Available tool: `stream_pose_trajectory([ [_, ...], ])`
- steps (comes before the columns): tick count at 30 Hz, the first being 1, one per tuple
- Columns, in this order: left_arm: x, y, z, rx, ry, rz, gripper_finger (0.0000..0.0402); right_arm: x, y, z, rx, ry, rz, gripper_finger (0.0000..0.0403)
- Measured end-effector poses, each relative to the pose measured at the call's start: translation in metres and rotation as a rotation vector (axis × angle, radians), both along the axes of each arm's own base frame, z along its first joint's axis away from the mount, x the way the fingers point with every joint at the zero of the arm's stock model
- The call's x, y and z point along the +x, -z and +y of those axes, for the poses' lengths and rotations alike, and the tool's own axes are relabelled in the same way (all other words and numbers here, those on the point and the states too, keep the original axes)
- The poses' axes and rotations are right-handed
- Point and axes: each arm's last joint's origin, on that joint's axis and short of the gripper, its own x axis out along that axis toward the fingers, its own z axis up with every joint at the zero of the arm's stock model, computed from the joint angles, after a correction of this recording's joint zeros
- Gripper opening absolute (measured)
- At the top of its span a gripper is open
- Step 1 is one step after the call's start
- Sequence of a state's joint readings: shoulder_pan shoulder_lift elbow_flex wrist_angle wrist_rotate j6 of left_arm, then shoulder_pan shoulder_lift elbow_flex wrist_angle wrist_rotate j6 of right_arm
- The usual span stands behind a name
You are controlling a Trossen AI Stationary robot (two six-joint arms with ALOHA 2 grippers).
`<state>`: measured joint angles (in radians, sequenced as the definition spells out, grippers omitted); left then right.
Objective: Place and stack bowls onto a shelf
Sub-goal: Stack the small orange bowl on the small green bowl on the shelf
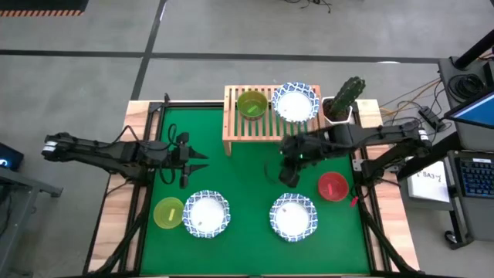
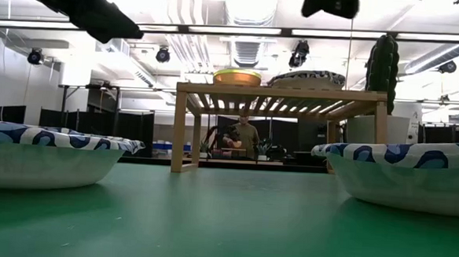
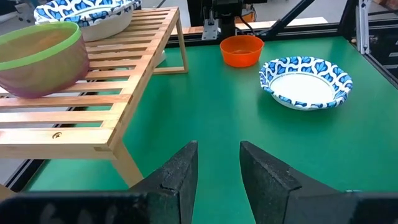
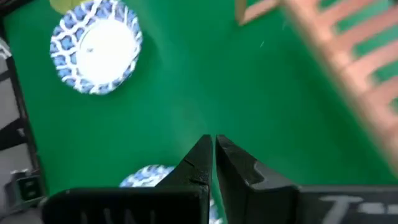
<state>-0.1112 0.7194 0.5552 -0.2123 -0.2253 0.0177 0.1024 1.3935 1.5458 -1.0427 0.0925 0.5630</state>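
Nearest the lower edge of the high view, three bowls lie in a row on the green mat (image 1: 247,147): a yellow bowl (image 1: 168,212) at lower left, a blue-rimmed white bowl (image 1: 205,214) just beside it, and a second blue-rimmed white bowl (image 1: 293,216) at lower centre-right. A red bowl (image 1: 333,186) sits slightly higher, toward the right. In the middle band, the left gripper (image 1: 197,161) hangs over the mat at centre-left, its fingers slightly apart and empty. The right gripper (image 1: 287,176) hovers right of centre, between the shelf and the red bowl, its fingers pressed together with nothing between them. At upper centre stands one wooden shelf (image 1: 241,127) carrying two bowls: a green bowl (image 1: 252,104) on its left half and a third blue-rimmed white bowl (image 1: 296,102) at its right end. A potted cactus (image 1: 344,99) stands just right of the shelf. Visible count: three patterned bowls, three plain bowls.
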Motion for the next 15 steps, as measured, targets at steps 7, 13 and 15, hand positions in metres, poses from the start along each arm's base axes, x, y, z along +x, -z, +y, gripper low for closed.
stream_pose_trajectory([
  [7, 0.001, 0.000, 0.000, 0.004, 0.001, 0.003, 0.0102, -0.016, 0.036, 0.026, 0.121, 0.186, 0.214, 0.0073],
  [13, 0.001, 0.000, 0.000, 0.009, 0.003, 0.004, 0.0102, -0.037, 0.086, 0.032, 0.160, 0.481, 0.437, 0.0148],
  [15, 0.001, 0.001, 0.000, 0.017, 0.005, 0.006, 0.0102, -0.044, 0.106, 0.032, 0.168, 0.551, 0.503, 0.0164],
])
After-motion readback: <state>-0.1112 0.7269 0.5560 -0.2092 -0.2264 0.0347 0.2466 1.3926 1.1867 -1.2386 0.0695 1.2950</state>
